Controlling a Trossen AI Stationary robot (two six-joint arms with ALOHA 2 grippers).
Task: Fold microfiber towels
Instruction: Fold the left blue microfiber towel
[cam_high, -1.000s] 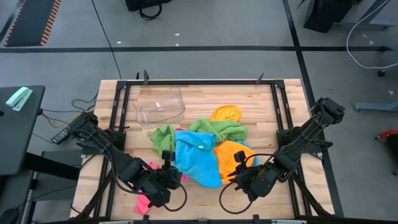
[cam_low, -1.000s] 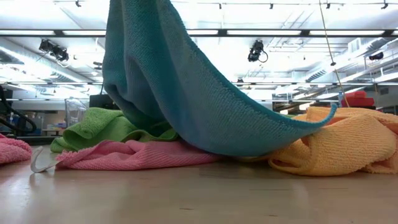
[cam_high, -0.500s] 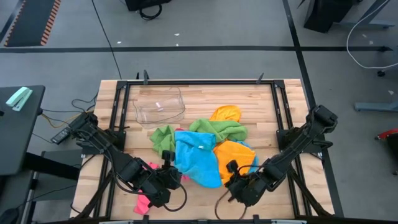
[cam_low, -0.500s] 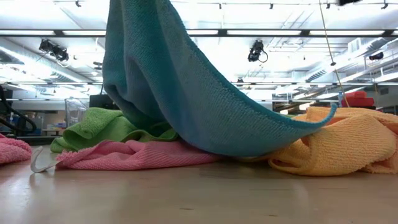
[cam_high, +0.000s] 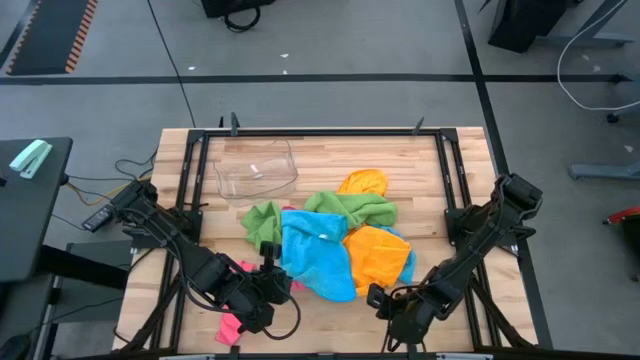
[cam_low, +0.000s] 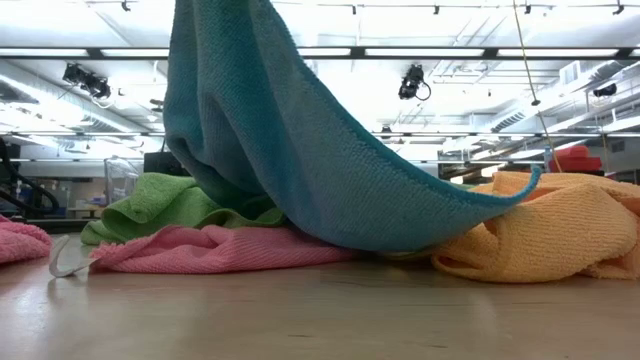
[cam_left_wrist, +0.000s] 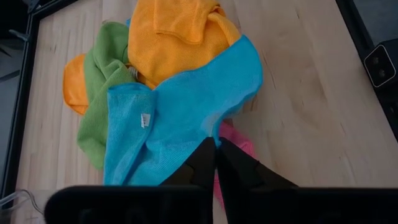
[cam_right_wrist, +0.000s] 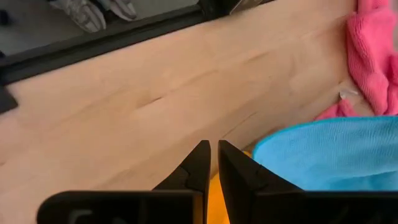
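Observation:
A pile of microfiber towels lies mid-table. The sky-blue towel (cam_high: 315, 255) is on top, over a green towel (cam_high: 350, 208), two orange towels (cam_high: 375, 255) and a pink towel (cam_low: 210, 250). My left gripper (cam_high: 273, 278) is at the pile's near left side and is shut on the blue towel (cam_left_wrist: 180, 118). My right gripper (cam_high: 380, 298) hovers by the table's near edge, just in front of the orange towel. Its fingers are slightly open over bare wood (cam_right_wrist: 214, 146) and hold nothing. My left gripper pinches the blue towel's near edge (cam_left_wrist: 210, 132) between its two fingertips. The fingers slant down toward the pile from the table's near left. The pinched part is raised, so the towel (cam_low: 260, 150) hangs like a tent, with its other end resting on the orange towel (cam_low: 560, 230).
A clear plastic tub (cam_high: 257, 170) stands at the far left of the table. More pink cloth (cam_high: 232, 325) lies under the left arm near the front edge. Black frame rails (cam_high: 445, 170) run along the table's sides. Bare wood lies in front of the pile.
My right gripper has left the orange towel, moving down and toward the table's near edge, and has rolled about its own axis. The left gripper and the raised blue towel have kept still.

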